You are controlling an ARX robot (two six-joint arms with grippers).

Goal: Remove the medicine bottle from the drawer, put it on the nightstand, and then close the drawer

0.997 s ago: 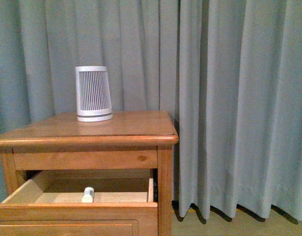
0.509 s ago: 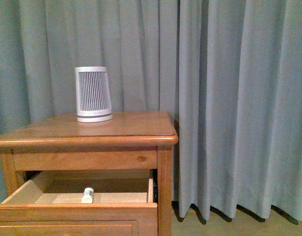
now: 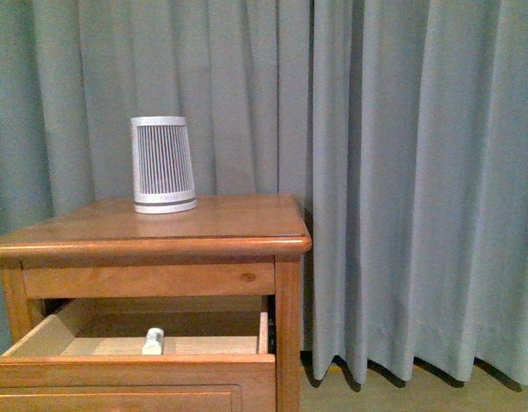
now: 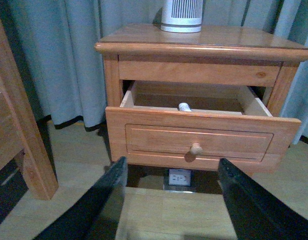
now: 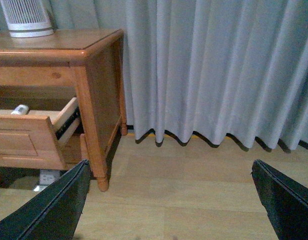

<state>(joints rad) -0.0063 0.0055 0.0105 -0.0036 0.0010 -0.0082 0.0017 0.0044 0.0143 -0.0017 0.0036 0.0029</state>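
Grey-blue pleated curtains (image 3: 401, 172) hang from top to bottom across the whole background of the front view, and their hems meet a pale wood-plank floor (image 3: 435, 393) at the lower right of the frame. At the lower left stands the orange-brown wooden nightstand (image 3: 229, 225), its flat top with a rounded edge bare except for one thing: a tall white ribbed tapered cylinder (image 3: 163, 165), upright towards the back of the top, left of centre.

The left wrist view shows a small white-and-grey box on the floor beneath the open drawer, and an orange-brown wooden bed-frame post (image 4: 21, 130) standing well apart from the cabinet on the floor.

The nightstand's upper drawer (image 3: 135, 373) is pulled out, its panelled front with one round wooden knob (image 4: 196, 149) jutting forward of the cabinet. Inside, on the pale drawer floor, lies the tiny white cylindrical plastic medicine bottle (image 3: 153, 341), apparently on its side, roughly midway across the drawer and close behind the front panel. Nothing covers it; only the drawer's front edge hides its lower part.

Both arms are well back from the cabinet. The left gripper (image 4: 171, 161) has its dark fingers spread wide with nothing between them, facing the drawer front. The right gripper (image 5: 170, 165) is likewise spread and empty, over bare floor beside the nightstand.
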